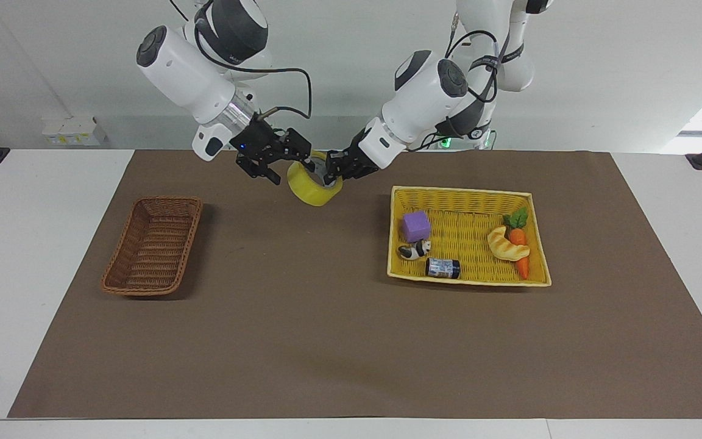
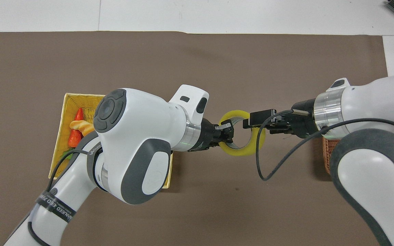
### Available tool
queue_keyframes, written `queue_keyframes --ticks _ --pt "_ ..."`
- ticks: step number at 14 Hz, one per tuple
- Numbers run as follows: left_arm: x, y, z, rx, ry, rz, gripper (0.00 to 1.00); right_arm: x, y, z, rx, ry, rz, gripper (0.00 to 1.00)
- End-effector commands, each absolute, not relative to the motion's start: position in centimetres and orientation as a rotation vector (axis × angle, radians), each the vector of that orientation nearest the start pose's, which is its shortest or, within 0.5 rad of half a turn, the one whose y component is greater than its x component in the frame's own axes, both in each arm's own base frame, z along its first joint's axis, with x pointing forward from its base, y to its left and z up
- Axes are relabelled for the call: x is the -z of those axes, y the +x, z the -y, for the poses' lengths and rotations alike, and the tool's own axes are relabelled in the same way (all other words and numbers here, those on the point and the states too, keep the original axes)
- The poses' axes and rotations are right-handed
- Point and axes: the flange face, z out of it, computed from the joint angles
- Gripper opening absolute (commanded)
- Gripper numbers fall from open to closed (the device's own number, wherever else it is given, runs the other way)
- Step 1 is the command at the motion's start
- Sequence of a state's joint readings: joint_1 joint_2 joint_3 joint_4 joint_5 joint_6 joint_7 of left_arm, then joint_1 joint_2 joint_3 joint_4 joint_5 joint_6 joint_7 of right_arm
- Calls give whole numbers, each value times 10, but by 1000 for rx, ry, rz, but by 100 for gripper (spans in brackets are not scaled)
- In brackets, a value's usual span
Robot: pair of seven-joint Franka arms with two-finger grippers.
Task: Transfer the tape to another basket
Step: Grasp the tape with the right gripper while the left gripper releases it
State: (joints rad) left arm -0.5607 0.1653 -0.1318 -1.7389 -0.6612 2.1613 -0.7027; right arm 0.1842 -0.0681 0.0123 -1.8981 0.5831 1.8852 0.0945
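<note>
Up in the air over the brown mat, toward the table edge where the robots stand and between the two baskets, the tape (image 1: 314,186) is hanging in the left gripper (image 1: 334,171), whose fingers are pinching the ring's wall, one inside the core. The right gripper (image 1: 284,164) is reaching in at the roll from the other end with its jaws spread, one finger at the roll's rim; whether it is touching cannot be told. The brown wicker basket (image 1: 153,246) is sitting near the right arm's end of the table, holding nothing. The yellow basket (image 1: 467,196) is lying toward the left arm's end, holding a purple cube (image 1: 416,226), a small black-and-white figure (image 1: 414,249), a dark little jar (image 1: 443,267), a croissant (image 1: 507,244) and a carrot (image 1: 519,242).

From overhead, the tape (image 2: 251,150) is showing as a yellow ring over bare mat at mid-table. The left gripper (image 2: 227,134) is clamping its wall from the left arm's end, while the right gripper (image 2: 257,121) is overlapping the ring from the right arm's end. The left arm is covering most of the yellow basket (image 2: 65,112); only a sliver of the brown wicker basket (image 2: 326,153) is peeking out under the right arm.
</note>
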Motion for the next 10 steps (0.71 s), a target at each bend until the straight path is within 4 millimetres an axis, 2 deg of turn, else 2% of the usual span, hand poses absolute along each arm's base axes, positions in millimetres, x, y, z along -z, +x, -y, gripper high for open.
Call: queue_keyframes --ticks 1,3,5,7,8,9,10 --pt "-524 475 427 286 2408 -506 0 -546 522 -137 -32 -2569 -39 100" --pt "-525 477 428 295 2375 -589 0 -548 522 -141 -26 -2592 -26 71" --pt "-528 477 431 320 2303 -688 0 -548 521 -142 -30 -2596 -28 70" --pt "-526 480 431 320 2291 -707 0 -547 521 -142 -31 -2598 -28 70" --pt "-526 479 432 321 2291 -704 0 -547 521 -142 -31 -2598 -28 64" --pt "-527 481 431 308 2294 -698 84 -548 521 -141 -29 -2599 -27 34" --pt "-534 481 430 288 2287 -693 100 -548 521 -142 -31 -2599 -31 6"
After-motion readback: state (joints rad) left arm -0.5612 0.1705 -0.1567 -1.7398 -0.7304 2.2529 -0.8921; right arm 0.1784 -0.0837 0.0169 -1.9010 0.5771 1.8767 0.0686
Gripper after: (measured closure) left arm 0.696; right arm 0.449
